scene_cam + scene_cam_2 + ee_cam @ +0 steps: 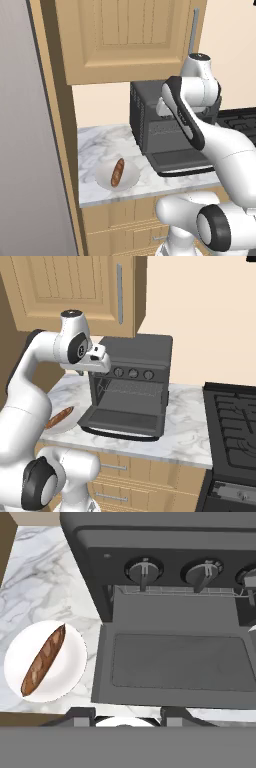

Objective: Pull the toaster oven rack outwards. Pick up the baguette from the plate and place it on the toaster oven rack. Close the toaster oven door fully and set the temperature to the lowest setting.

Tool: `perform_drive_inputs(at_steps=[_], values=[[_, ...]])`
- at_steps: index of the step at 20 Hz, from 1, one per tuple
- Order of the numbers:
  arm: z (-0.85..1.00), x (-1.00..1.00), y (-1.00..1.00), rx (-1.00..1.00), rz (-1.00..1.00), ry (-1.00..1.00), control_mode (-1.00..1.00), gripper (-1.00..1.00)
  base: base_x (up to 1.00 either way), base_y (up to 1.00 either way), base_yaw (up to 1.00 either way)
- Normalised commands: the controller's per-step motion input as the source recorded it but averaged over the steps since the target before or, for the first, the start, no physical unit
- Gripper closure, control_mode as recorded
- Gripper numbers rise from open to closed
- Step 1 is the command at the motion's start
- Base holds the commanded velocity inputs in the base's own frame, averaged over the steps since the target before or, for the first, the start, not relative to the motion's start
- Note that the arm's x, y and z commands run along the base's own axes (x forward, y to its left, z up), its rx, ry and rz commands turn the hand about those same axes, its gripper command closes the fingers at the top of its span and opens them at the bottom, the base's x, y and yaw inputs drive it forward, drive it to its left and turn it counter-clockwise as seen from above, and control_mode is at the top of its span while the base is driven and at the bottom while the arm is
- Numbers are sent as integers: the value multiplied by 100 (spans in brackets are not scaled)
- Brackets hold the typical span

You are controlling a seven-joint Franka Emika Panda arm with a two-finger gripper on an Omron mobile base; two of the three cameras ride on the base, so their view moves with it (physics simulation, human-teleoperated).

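So my claw [127,712] is up in the air above the front edge of the marble tabletop [100,142], looking down at the toaster oven [135,358]. Fingers are spread apart with nothing between them, not holding a thing.

The toaster oven door [175,662] is dropped all the way down, lying flat out over the tabletop with its glass window facing up. In the right base view I can see its bar handle curving along the front edge, right near the tabletop's lip. The toaster oven rack [132,387] sits inside the cavity, a thin wire grid just under the knob row; from the hand view only its front edge peeks out behind the hinge line, so it looks like it's tucked in rather than out over the door.

The knobs [144,568] run across the front panel above the opening. Can't read their settings from here.

The baguette [43,660] is lying diagonally on the plate [70,677], which sits on the tabletop just to the left of the open door, close to it but not touching. Nothing of mine is touching the bread or the plate. A black stovetop [235,421] sits off to the oven's right.
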Motion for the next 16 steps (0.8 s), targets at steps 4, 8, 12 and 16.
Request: perform_drive_inputs(at_steps=[4, 8, 12, 16], values=[[0, -5, 0, 0, 0, 0, -100, -100, 0, 0, 0], [-14, -33, -4, 0, 0, -1, -100, -100, 0, 0, 0], [-25, -34, -10, 0, 0, 0, -100, -100, 0, 0, 0], [-21, -24, -13, 0, 0, 0, -100, -100, 0, 0, 0]])
